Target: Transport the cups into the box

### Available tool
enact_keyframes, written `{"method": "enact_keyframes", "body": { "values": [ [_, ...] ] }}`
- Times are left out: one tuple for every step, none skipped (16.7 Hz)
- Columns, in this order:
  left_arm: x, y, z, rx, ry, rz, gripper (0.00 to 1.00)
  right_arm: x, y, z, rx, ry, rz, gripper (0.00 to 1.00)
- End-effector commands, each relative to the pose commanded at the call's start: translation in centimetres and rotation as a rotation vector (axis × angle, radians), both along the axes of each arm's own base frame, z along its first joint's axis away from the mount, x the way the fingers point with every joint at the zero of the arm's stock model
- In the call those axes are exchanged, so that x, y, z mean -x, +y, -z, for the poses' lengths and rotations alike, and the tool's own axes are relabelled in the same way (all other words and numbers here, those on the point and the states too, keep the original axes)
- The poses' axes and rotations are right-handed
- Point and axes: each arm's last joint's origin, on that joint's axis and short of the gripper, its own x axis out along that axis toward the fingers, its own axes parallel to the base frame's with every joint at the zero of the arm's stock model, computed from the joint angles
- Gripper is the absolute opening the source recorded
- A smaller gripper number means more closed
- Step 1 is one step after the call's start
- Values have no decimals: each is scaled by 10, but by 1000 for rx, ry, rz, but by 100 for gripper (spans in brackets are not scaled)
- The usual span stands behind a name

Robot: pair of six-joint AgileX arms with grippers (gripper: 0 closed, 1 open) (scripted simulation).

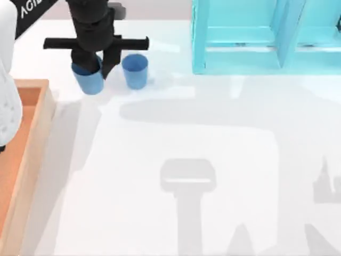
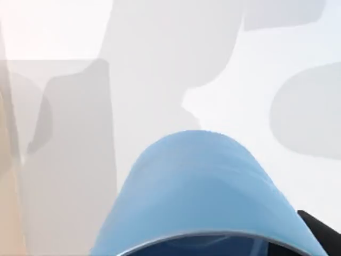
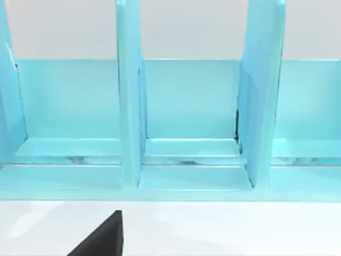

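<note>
Up near the far left of the white counter (image 1: 176, 138), the left tool (image 1: 95, 68) hangs straight down over one blue cup (image 1: 89, 80), its dark fingers (image 1: 110, 63) standing on either side of the cup's upper wall. Whether they are clamped on the cup or merely around it, I cannot tell. In the left wrist view the same cup (image 2: 205, 192) sits close under the camera, rim toward the lens, with a dark fingertip (image 2: 319, 226) just beside its edge and the pale counter (image 2: 160, 64) beyond it.

The second blue cup (image 1: 135, 69) stands upright on the counter just to the right of the first, apart from it and from the tool.

At the top view's left edge lies the wooden box (image 1: 33, 138), light tan at the rim and orange-brown inside, near the cups but not touching them.

At the far right of the counter stands a turquoise shelf unit (image 1: 256, 37). The right wrist view faces this shelf unit (image 3: 186, 122), showing its upright dividers and open compartments, with a dark part of the right tool (image 3: 104, 237) low in the frame; I cannot tell how its fingers stand.
</note>
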Motion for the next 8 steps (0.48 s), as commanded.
{"method": "enact_keyframes", "body": {
  "values": [
    [1,11,-11,3,-8,0,0,0,0,0,0,0,0,100],
    [1,17,-18,6,-15,0,0,0,0,0,0,0,0,100],
    [1,18,-19,7,-17,-1,0,0,0,0,0,0,0,100],
    [1,18,-19,7,-17,-1,0,0,0,0,0,0,0,100],
    [1,18,-19,7,-17,-1,0,0,0,0,0,0,0,100],
    [1,16,-18,3,-15,4,0,0,0,0,0,0,0,100],
    [2,16,-18,3,-15,4,0,0,0,0,0,0,0,100],
    [2,19,-19,3,-15,4,0,0,0,0,0,0,0,100]
  ]
}}
